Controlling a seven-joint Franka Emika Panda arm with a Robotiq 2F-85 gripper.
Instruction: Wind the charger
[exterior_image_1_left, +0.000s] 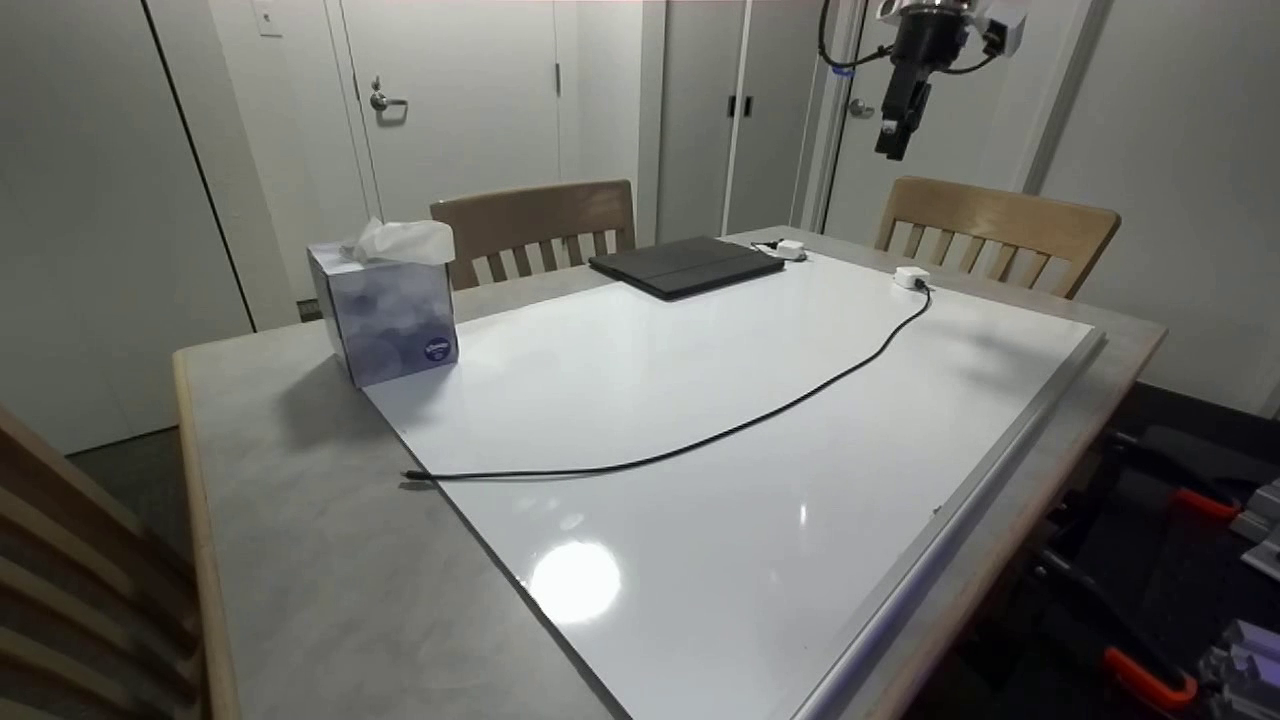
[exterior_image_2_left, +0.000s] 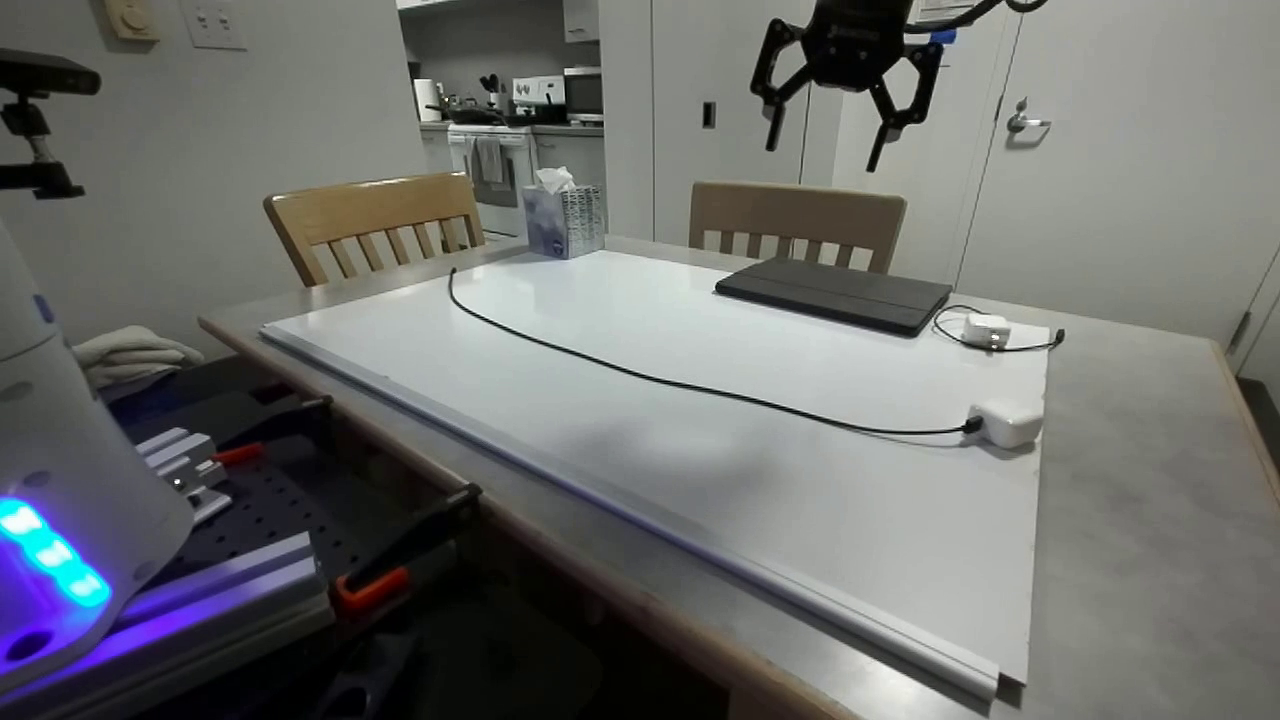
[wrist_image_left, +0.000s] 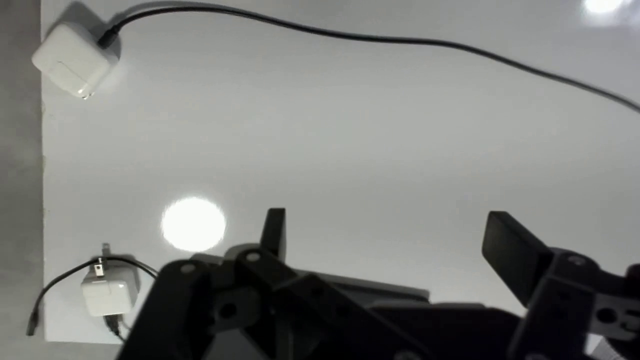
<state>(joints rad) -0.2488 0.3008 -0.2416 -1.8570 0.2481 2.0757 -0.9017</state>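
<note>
black, slender cable (exterior_image_2_left: 650, 378) curves from a rounded white adapter (exterior_image_2_left: 1010, 424) over glossy board (exterior_image_2_left: 720, 470), the claw (exterior_image_2_left: 823, 152) spread wide, empty.

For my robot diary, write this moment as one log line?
Pincer: open, holding nothing | black charger cable: unwound, stretched across whiteboard | its white adapter: attached

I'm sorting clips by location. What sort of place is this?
Probably a dining area in a home or break room: a stove shows in the background, and wooden chairs stand around a table.
</note>
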